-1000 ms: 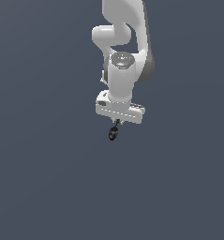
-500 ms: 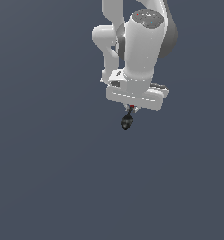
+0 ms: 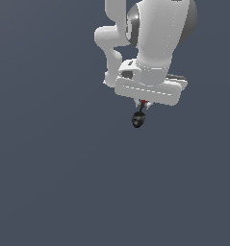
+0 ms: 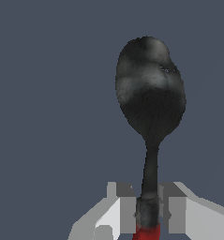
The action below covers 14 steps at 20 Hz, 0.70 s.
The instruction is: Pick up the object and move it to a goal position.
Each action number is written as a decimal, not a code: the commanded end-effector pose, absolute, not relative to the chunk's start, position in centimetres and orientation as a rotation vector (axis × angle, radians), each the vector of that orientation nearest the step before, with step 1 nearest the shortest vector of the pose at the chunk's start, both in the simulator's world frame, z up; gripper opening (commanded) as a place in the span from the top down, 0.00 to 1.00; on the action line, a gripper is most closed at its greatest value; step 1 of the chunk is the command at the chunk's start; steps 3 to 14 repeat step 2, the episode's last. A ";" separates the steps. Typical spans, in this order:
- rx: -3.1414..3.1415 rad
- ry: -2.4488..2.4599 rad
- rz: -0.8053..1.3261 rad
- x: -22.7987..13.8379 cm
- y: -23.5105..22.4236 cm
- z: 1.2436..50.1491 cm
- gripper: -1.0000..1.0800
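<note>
The object (image 3: 138,118) is a small spoon with a black oval bowl and a thin red shaft. It hangs below my white gripper (image 3: 143,104) in the exterior view, bowl down. In the wrist view the black bowl (image 4: 150,91) fills the middle and its dark neck runs down between my two grey fingertips (image 4: 126,214), with the red shaft just showing at the edge. My gripper (image 4: 148,214) is shut on the shaft and holds the object up in the air. Most of the red shaft is hidden by the fingers.
A plain dark grey surface (image 3: 54,182) fills the background in both views. The white arm (image 3: 155,38) stands in the upper part of the exterior view, toward its right.
The arm has moved toward the exterior view's right and nearer the camera, carrying the object with it. The grip on the shaft has stayed the same.
</note>
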<state>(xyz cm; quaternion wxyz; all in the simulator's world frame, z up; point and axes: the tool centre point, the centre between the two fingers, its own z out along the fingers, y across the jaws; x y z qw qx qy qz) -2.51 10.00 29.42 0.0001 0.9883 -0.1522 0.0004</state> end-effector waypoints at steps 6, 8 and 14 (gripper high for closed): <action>3.105 -0.479 0.000 -2.4 10.2 29.7 1.00; 3.105 -0.479 0.000 -2.4 10.2 29.7 1.00; 3.105 -0.479 0.000 -2.4 10.2 29.7 1.00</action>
